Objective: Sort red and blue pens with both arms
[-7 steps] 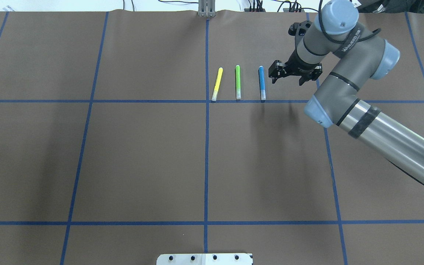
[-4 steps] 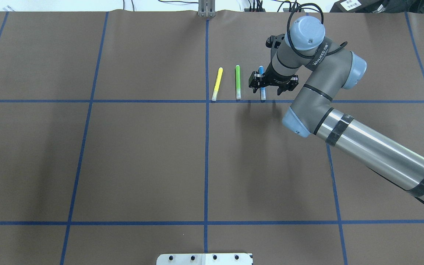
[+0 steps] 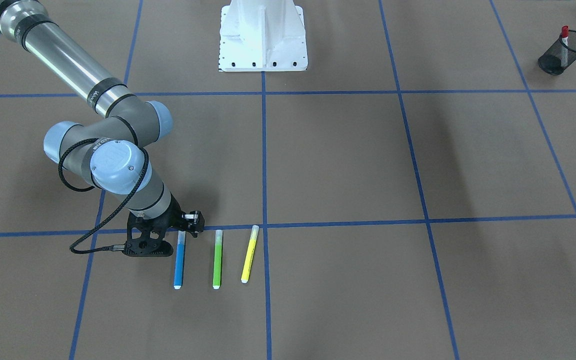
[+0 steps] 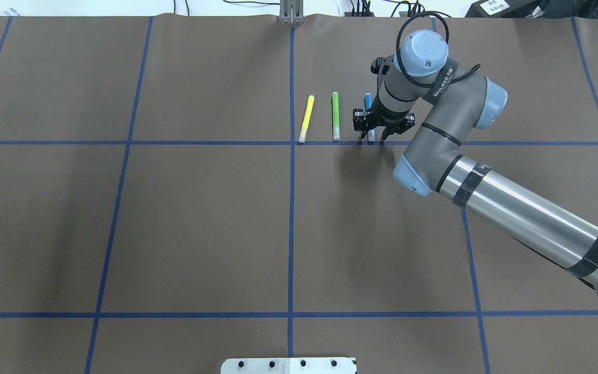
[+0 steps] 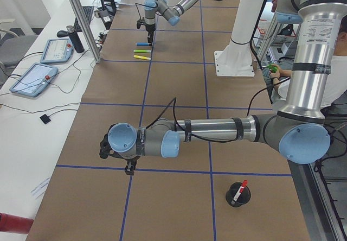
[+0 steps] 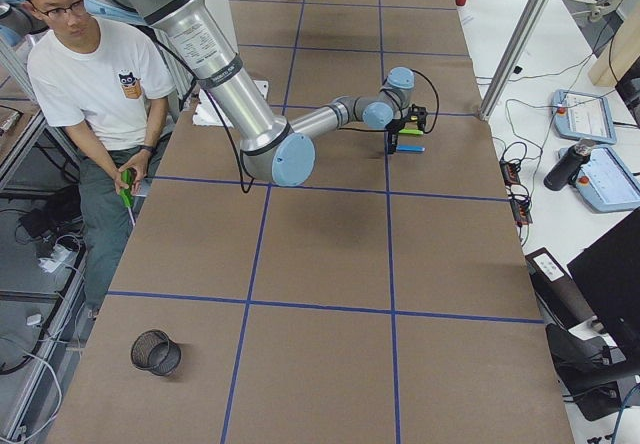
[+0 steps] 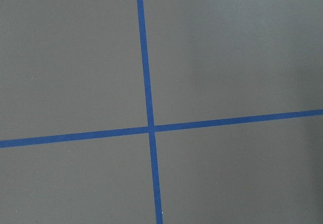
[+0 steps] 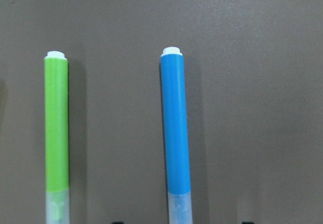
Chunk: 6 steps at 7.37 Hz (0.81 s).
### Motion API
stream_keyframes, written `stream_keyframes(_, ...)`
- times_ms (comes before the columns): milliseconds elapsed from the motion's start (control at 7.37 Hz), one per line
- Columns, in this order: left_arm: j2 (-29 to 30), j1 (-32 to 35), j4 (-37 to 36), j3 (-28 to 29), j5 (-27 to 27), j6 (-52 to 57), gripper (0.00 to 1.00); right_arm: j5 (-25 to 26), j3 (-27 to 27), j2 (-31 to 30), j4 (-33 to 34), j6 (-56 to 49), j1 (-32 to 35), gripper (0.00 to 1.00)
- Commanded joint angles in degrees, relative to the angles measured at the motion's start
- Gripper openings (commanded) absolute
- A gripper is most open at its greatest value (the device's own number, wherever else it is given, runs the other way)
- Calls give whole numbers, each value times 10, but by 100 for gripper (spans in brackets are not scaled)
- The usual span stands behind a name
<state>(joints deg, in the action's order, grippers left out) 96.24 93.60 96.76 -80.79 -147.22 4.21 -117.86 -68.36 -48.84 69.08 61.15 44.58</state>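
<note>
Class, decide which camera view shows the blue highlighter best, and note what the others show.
Right wrist-mounted: the blue highlighter is large and unobstructed, its cap cut off below. Front-facing shows almost its whole length, small. Overhead, the right gripper covers its middle. The side views show a speck; left wrist-mounted, nothing.

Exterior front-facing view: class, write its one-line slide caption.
Open right gripper poised over the blue highlighter, beside a green highlighter and a yellow highlighter; red marker sits in a distant mesh cup.
</note>
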Motion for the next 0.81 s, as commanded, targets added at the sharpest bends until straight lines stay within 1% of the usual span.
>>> stream_keyframes(0, 0, 0, 0, 0, 1, 0, 100, 0, 2, 1, 0, -2, -1, 23)
stream_keyframes(136, 0, -1, -1, 0, 1, 0, 100, 0, 2, 0, 0, -2, -3, 4)
stream_keyframes(271, 0, 0, -1, 0, 1, -1, 100, 0, 2, 0, 0, -1, -4, 0)
stream_keyframes(407, 0, -1, -1, 0, 1, 0, 100, -1, -3, 3, -1, 5, 1, 0)
stream_keyframes(543, 0, 0, -1, 0, 1, -1, 100, -28, -18, 2, 3, 5, 30, 0)
stream_keyframes(679, 0, 0, 0, 0, 0, 0, 100, -88, -33, -11, 16, 5, 70, 0)
